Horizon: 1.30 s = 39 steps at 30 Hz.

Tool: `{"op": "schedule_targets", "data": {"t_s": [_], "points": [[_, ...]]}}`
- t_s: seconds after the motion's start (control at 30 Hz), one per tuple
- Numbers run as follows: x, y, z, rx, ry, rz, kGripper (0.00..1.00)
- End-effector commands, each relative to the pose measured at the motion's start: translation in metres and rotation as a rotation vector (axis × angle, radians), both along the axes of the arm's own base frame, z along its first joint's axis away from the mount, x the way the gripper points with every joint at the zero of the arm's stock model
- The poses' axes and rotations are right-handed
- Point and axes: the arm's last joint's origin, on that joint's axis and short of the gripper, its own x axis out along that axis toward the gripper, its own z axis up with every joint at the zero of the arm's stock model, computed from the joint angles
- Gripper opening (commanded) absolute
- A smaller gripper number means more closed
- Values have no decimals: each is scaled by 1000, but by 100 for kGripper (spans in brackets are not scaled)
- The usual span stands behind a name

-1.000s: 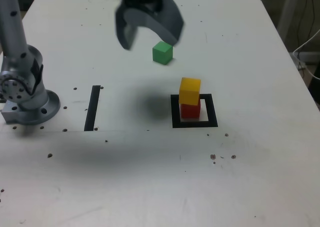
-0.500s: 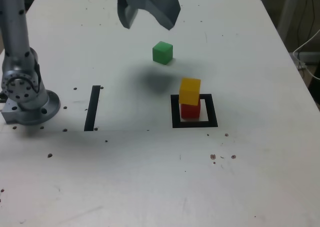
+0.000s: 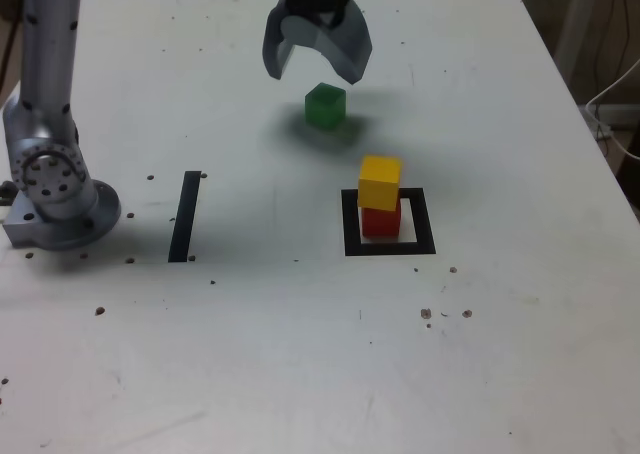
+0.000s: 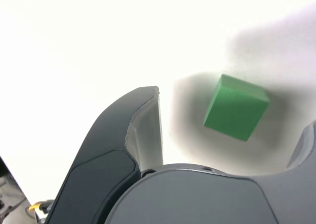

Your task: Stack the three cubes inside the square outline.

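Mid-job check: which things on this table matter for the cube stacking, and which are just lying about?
Job:
- green cube
- yellow cube on red cube
- square outline
- pincer, open above the green cube

Lying about:
- black strip
- arm base

Matte green cube (image 3: 325, 106), matte yellow cube (image 3: 380, 182) and matte red cube (image 3: 380, 221), all smooth-faced. White table (image 3: 520, 304) looks smooth and dull, speckled with small dark marks. Gripper (image 3: 315, 72) shells look like dark, smooth, slightly glossy plastic. Arm base (image 3: 55, 189) looks like brushed silver metal.
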Motion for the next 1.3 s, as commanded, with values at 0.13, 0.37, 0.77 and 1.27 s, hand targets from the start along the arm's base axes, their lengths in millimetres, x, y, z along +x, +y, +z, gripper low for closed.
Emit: {"op": "schedule_targets", "data": {"t_s": [0.13,0.37,0.77,1.27], "points": [[1,3,-7,-7,15,-9,93],[2,-2,-16,-46,19,-61,88],[9,-2,-29,-56,7,-95,72],[10,-3,-33,-102,0,-102,39]]}}
